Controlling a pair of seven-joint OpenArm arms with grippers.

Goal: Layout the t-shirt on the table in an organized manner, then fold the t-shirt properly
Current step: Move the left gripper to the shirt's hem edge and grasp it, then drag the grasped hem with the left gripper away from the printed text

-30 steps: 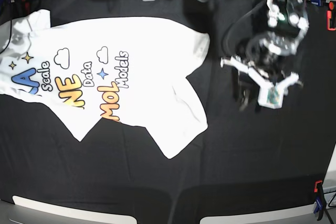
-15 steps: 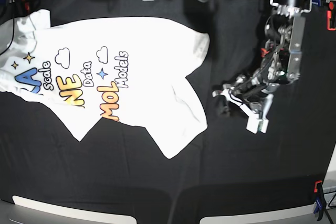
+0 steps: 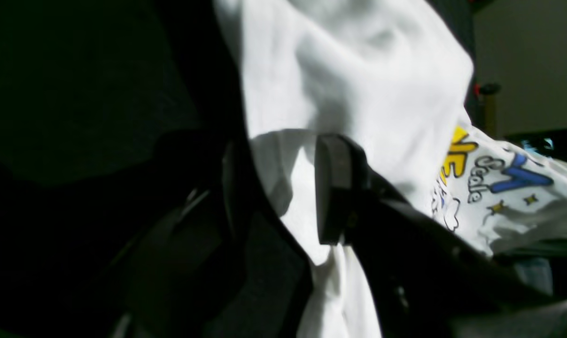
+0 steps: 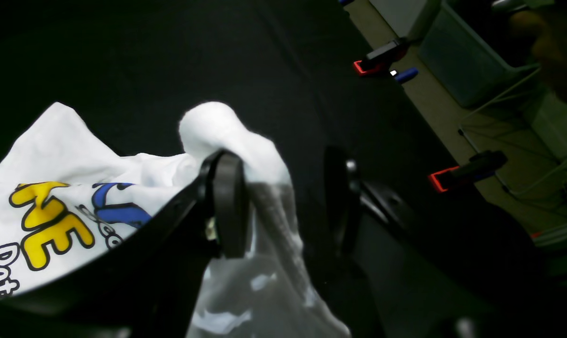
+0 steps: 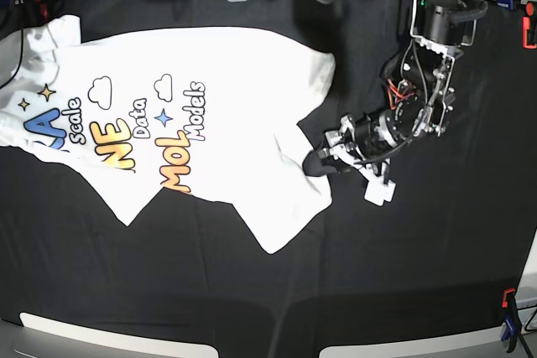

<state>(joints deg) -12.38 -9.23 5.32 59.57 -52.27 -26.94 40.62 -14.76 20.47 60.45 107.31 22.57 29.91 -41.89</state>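
The t-shirt [image 5: 210,106] is spread print-up across the upper left and centre of the base view on the table [image 5: 403,257], with its edges uneven and rumpled. The left gripper [image 5: 317,162] is positioned at the shirt's right-hand edge, mid-frame. In the left wrist view its jaws are spread, with white cloth seen between them (no clamping is visible). The right gripper [image 4: 283,206] is seen only in the right wrist view; its jaws are parted, and a raised fold of shirt fabric [image 4: 260,206] lies against the left pad [image 4: 229,206].
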